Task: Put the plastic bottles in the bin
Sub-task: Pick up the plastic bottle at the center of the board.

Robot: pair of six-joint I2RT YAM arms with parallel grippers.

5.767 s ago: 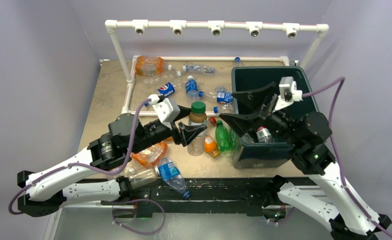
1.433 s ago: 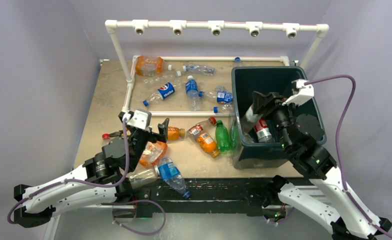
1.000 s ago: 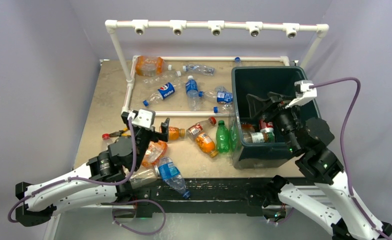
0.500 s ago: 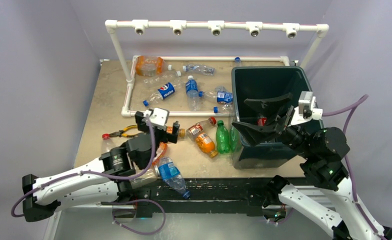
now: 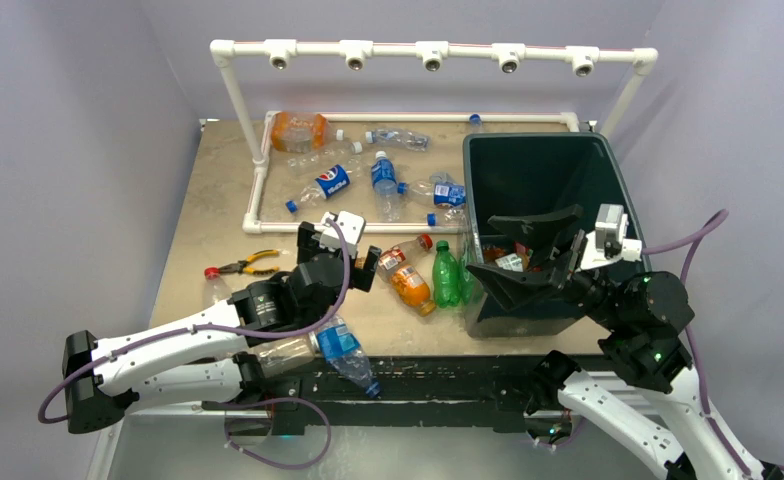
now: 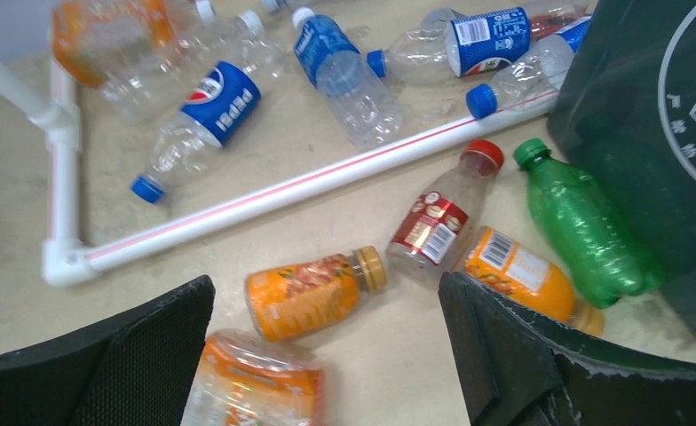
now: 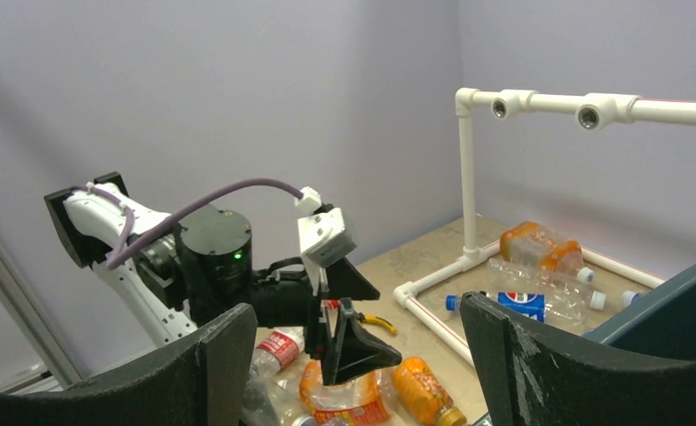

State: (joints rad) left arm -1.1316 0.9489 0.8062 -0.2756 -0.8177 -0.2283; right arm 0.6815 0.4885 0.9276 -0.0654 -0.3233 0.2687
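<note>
Several plastic bottles lie on the table. My left gripper [image 5: 338, 262] is open and empty, well above a small orange juice bottle [image 6: 313, 293] that lies beside a crushed orange-labelled bottle [image 6: 256, 377]. A red-labelled bottle [image 6: 439, 226], another orange bottle [image 6: 522, 280] and a green bottle [image 5: 445, 272] lie beside the dark green bin [image 5: 538, 138]. Bottles [image 5: 513, 262] lie inside the bin. My right gripper [image 5: 486, 245] is open and empty above the bin's near left corner.
A white PVC pipe frame [image 5: 258, 190] fences the far bottles, among them a Pepsi bottle [image 5: 330, 180] and blue-labelled ones [image 5: 383, 175]. Yellow-handled pliers [image 5: 248, 265] lie beyond my left arm. More bottles [image 5: 338, 345] lie at the near table edge.
My right gripper dropped its bottle into the bin, opened and drew back toward the near left corner. My left gripper moved right and forward over the orange juice bottle, staying open.
</note>
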